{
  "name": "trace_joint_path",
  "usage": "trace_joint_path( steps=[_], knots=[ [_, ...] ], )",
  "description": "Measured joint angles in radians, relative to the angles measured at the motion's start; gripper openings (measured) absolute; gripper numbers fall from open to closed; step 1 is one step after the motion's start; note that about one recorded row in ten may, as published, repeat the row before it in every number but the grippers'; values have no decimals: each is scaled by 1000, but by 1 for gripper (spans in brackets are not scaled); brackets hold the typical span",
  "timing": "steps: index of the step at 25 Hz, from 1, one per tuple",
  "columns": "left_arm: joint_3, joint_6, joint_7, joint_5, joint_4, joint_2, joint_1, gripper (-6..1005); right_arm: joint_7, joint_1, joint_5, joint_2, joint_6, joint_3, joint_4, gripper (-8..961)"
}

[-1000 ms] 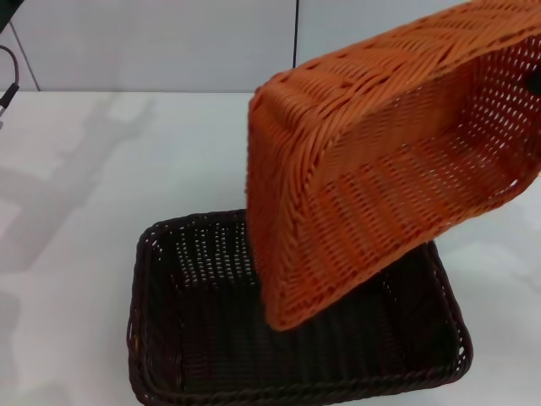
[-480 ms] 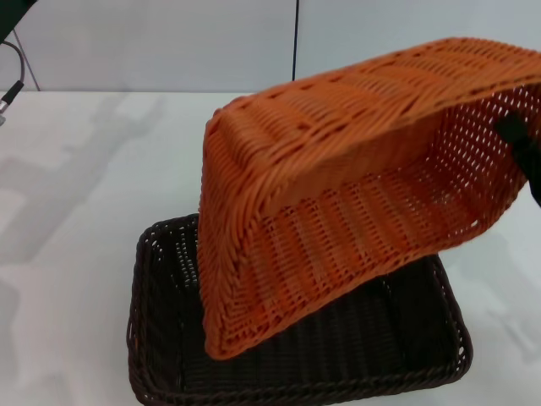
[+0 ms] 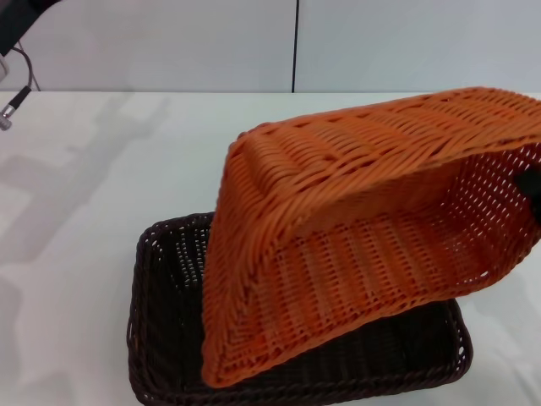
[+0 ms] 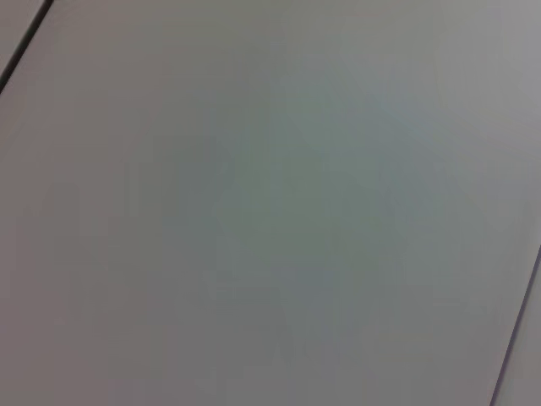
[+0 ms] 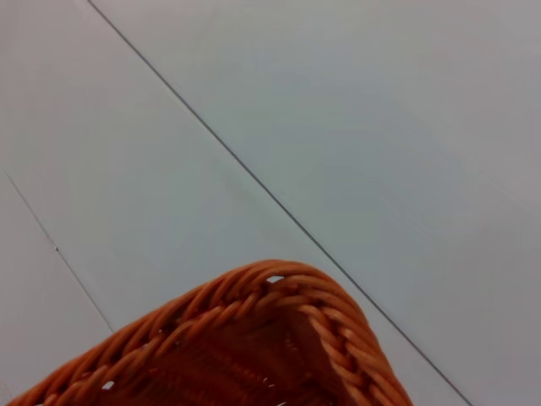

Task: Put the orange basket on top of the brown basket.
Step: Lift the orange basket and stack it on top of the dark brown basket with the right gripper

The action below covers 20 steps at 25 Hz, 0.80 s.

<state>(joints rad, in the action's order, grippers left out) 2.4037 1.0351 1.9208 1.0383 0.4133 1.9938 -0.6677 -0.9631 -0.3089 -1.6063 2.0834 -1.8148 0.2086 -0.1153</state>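
Observation:
The orange basket hangs tilted over the brown basket, its opening facing me. Its left end is low, down at the brown basket's front rim, and its right end is raised. I cannot tell whether the two touch. The brown basket sits flat on the white table, mostly covered by the orange one. My right gripper shows only as a black finger at the orange basket's right end, shut on its rim. The right wrist view shows a corner of the orange basket's rim. My left arm is raised at the far left.
A white wall with a dark vertical seam stands behind the table. A cable with a plug hangs from the left arm. Bare tabletop lies to the left of and behind the baskets.
The orange basket has moved left over the brown basket and come down, its right end dropping so it tilts less steeply. The left arm has shifted slightly at the top left.

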Motion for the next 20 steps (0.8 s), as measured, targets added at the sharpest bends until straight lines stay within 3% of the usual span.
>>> trace_joint_path(
  steps=[20],
  knots=[
    [-10,-31,-2,31,-10,-2,-21,841,132,46,-27,3,-13,16,-195,146]
  ],
)
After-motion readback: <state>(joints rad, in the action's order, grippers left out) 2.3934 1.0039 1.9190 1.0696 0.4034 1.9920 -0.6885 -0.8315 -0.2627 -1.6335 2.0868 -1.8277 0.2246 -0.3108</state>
